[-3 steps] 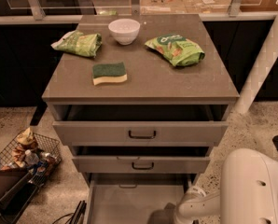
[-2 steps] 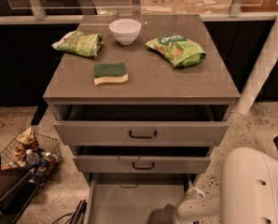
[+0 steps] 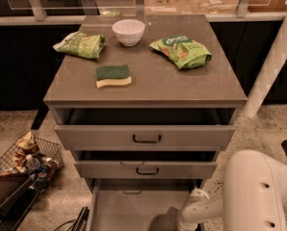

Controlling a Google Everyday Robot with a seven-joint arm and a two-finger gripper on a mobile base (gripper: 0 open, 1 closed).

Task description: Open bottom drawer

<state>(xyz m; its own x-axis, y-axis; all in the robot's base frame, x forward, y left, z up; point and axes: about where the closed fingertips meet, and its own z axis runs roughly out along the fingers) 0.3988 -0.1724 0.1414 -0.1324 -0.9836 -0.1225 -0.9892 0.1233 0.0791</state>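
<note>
Speckled floor [image 3: 266,129] around a grey-brown cabinet [image 3: 148,88], w/ dark cupboards behind. On the cabinet top: white bowl [image 3: 128,32] far centre, green bag [image 3: 81,44] far left, a second green snack bag [image 3: 182,51] far right, and a green/yellow sponge [image 3: 113,75] nearer, left of centre, apart from the rest.

Three drawers below. Top drawer [image 3: 146,137] is out a bit w/ a dark gap above it; middle drawer [image 3: 146,169] is also out slightly. Bottom drawer [image 3: 124,211] is lowest, pulled well out toward the near side, pale bare interior showing; its front runs off the near edge of view.

White robot arm [image 3: 252,196] comes in from near right. Gripper [image 3: 163,221] is out of view; the arm's shadow is a dark shape on the bottom drawer's interior, near-right part. Clenched or released: can't tell.

Wire basket [image 3: 30,158] w/ clutter on floor at left. White post [image 3: 273,66] at right.
</note>
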